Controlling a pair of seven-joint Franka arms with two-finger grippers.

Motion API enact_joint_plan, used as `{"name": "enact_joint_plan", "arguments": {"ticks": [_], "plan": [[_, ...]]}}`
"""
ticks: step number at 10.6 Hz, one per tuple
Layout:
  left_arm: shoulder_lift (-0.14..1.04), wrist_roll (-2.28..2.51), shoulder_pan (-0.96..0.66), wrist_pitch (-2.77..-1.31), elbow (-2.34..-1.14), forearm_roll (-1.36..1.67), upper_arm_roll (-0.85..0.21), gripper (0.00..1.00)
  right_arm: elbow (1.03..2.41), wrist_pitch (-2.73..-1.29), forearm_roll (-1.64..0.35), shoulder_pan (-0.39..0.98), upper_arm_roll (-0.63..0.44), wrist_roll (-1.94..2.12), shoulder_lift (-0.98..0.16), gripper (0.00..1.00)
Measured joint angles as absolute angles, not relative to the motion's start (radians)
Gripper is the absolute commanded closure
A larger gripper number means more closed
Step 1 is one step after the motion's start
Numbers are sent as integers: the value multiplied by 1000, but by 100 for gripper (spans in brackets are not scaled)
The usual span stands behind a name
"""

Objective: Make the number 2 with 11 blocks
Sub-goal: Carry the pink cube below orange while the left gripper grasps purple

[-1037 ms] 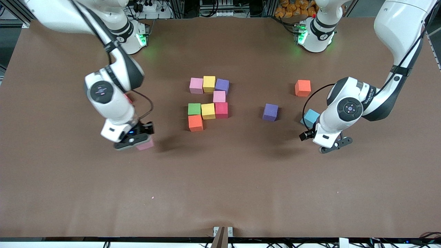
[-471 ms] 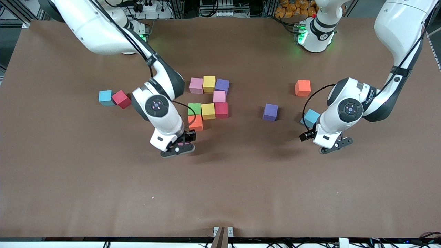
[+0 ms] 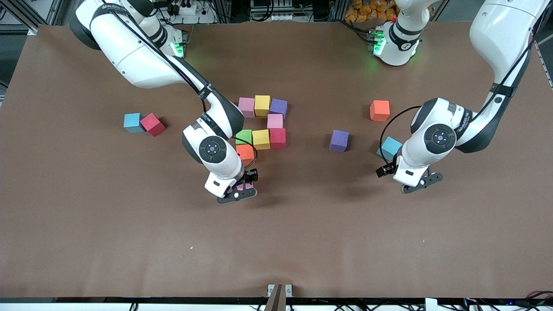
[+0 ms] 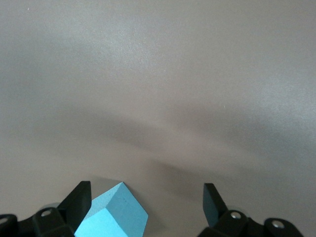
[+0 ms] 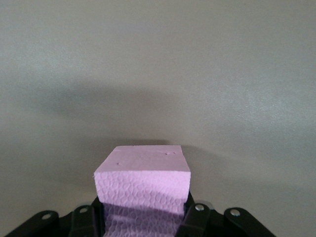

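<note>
The number 2 [image 3: 261, 125] is part built in the middle of the counter [image 3: 302, 242]: a row of pink, yellow and purple cubes farthest from the front camera, one pink cube under the purple, then a row of green, yellow and red, and an orange cube [image 3: 245, 152] nearer the camera touching the green; my right hand [image 3: 240, 192] is clamped on a pink block [image 5: 143, 185], holding it over the counter just beside that orange cube on the side nearer the camera; a purple block [image 3: 339, 141] and another orange block [image 3: 379, 110] lie apart toward my left arm's end; a light blue block [image 4: 112, 213] sits there too, partly under my left hand [image 3: 418, 182], which waits with its fingers spread wide and holds nothing; a blue block [image 3: 132, 122] and a red block [image 3: 152, 124] touch each other toward my right arm's end.
</note>
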State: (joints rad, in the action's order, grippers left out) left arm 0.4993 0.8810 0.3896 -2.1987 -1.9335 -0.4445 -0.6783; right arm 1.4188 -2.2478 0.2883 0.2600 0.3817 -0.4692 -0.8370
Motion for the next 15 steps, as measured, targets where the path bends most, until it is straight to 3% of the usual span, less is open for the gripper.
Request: {"name": "enact_joint_plan", "arguments": {"ticks": [3, 8, 15], "plan": [[499, 866, 380, -2198, -1962, -446, -718, 0, 1421, -2243, 287, 279, 382, -506, -858, 79], [497, 822, 365, -2198, -2047, -511, -901, 0, 1435, -2234, 288, 292, 382, -608, -856, 79], [534, 618, 348, -2259, -2091, -514, -931, 0, 1489, -2226, 288, 294, 386, -629, -823, 78]]}}
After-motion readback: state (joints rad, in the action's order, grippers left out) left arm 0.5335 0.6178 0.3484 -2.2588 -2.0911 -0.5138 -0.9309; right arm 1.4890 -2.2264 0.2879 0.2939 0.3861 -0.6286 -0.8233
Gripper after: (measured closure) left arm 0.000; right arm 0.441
